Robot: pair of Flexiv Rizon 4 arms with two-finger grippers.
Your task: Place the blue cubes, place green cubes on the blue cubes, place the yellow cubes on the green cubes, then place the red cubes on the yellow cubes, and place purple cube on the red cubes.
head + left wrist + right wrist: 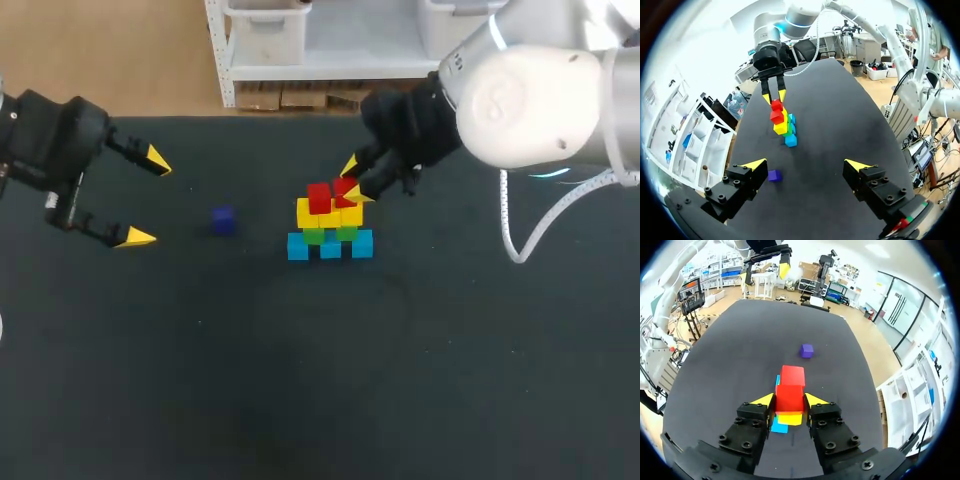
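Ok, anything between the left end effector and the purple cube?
Nothing visible: bare table lies between the open left end effector and the purple cube. The right end effector, shut on a red cube, is beyond.

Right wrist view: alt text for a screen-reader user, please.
The right pincer grips a red cube above yellow cubes, with a second red cube just ahead. A purple cube sits alone farther ahead on the black table.

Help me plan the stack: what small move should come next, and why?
Probably open the right end effector and lift clear: it grips the second red cube, which seems seated on the yellow cubes beside the first red cube.
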